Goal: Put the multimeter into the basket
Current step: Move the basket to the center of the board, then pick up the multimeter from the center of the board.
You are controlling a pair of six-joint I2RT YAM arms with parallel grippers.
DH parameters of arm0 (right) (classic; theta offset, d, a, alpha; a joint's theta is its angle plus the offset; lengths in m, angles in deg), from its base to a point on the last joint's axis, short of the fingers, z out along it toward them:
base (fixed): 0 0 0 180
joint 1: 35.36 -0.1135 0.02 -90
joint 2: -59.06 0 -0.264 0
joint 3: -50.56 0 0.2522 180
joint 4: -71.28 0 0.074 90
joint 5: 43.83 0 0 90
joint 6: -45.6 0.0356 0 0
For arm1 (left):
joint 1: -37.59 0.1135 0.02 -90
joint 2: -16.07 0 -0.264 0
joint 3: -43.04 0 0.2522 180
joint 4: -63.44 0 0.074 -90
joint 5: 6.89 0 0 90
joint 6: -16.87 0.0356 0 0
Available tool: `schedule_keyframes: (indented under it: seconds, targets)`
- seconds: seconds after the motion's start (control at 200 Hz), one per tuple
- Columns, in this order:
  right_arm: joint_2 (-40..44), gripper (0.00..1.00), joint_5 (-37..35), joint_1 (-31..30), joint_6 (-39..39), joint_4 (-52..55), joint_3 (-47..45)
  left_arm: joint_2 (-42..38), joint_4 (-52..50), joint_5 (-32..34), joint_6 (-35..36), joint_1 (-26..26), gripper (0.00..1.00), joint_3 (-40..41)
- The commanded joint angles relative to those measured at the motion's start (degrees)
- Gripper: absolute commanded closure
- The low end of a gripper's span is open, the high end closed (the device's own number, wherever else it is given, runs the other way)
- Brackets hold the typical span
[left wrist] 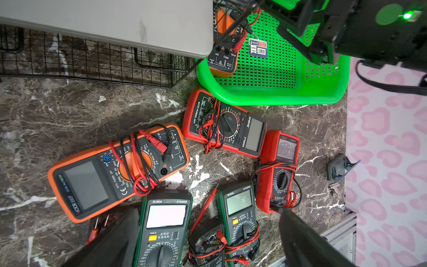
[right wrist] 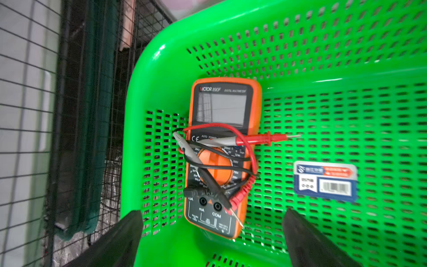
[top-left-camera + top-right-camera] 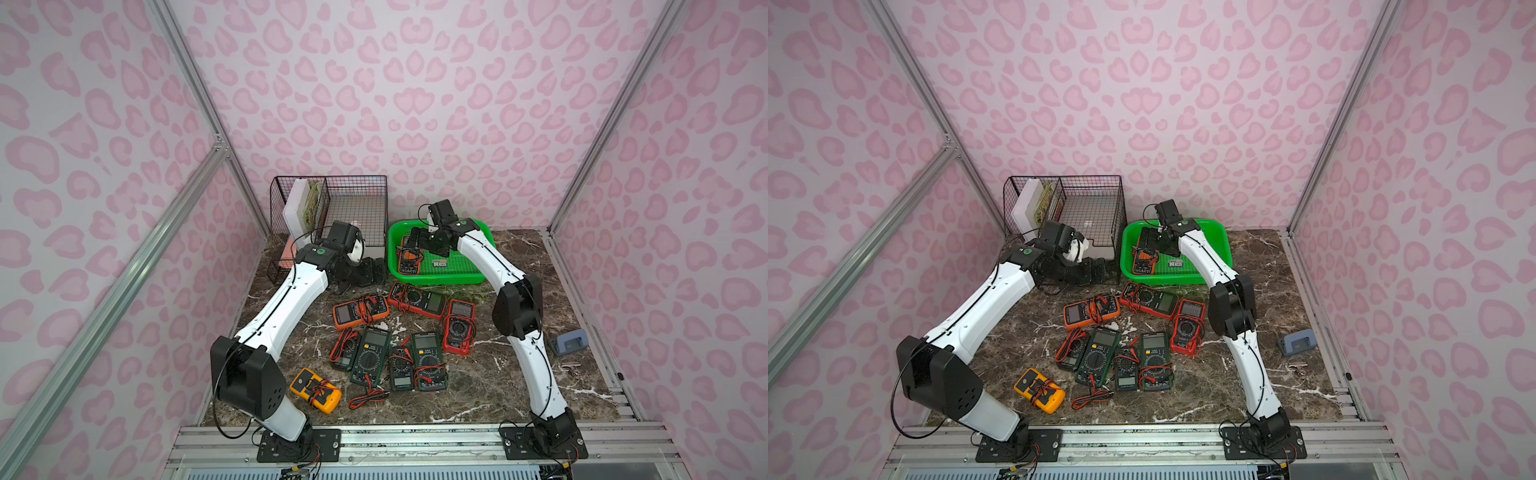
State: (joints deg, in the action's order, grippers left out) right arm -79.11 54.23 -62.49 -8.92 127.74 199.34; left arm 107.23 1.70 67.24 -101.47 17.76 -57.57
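The green basket (image 3: 437, 279) (image 3: 1167, 281) stands at the back of the marble table. An orange multimeter (image 2: 221, 157) (image 3: 409, 262) lies flat in it near one corner, with its red and black leads wound over its face. My right gripper (image 2: 212, 213) (image 3: 417, 242) hangs open just above it, its fingers on either side and touching nothing. My left gripper (image 1: 209, 211) (image 3: 368, 272) is open and empty, high over the table left of the basket. Several more multimeters lie in front: an orange one (image 1: 117, 171), a red one (image 1: 225, 129), another red one (image 1: 278, 171) and green ones (image 1: 164, 228).
A black wire-mesh organiser (image 3: 332, 208) holding a white box stands beside the basket at the back left. A yellow multimeter (image 3: 316, 390) lies near the left arm's base. A grey-blue hole punch (image 3: 567, 341) and a small metal clip (image 3: 570, 368) sit by the right edge. A barcode label (image 2: 325, 180) is on the basket floor.
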Motion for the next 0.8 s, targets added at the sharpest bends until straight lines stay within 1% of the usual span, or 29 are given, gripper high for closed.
schedule_keyframes:
  seconds: [0.0, 0.025, 0.13, 0.295, 0.305, 0.53, 0.615, 0.795]
  targets:
    - [5.9, 0.01, -3.0, 0.1, -1.4, -0.9, -5.6, -0.9, 1.0, -0.8, 1.0, 0.1, 0.01, 0.7]
    - [6.7, 0.01, -3.4, 0.1, -1.5, -1.5, -7.8, -1.0, 1.2, -1.0, 1.1, 0.1, 0.02, 1.0]
    - [15.1, 0.01, -4.1, 0.2, -1.9, -3.6, -16.8, -1.5, 1.7, -1.4, 1.1, 0.0, 0.02, 2.2]
    - [26.1, 0.01, -6.2, 0.5, -1.9, -4.3, -31.1, -2.2, 3.3, -1.4, -0.2, -1.0, 0.02, 3.2]
    - [26.8, 0.01, -6.3, 0.6, -1.9, -4.5, -32.1, -2.3, 3.4, -1.4, -0.3, -1.1, 0.01, 4.4]
    - [43.3, 0.01, -9.1, 0.5, 2.4, -6.9, -55.7, -2.6, 3.4, 1.0, -4.3, -6.1, 0.01, 5.2]
    - [49.0, 0.01, -9.1, 0.4, 4.5, -8.5, -64.4, -3.3, 3.0, 1.7, -5.8, -7.8, 0.02, 6.0]
    - [56.3, 0.01, -8.6, -1.3, 7.0, -8.6, -74.4, -5.1, 4.8, 2.6, -9.2, -9.7, 0.02, 9.9]
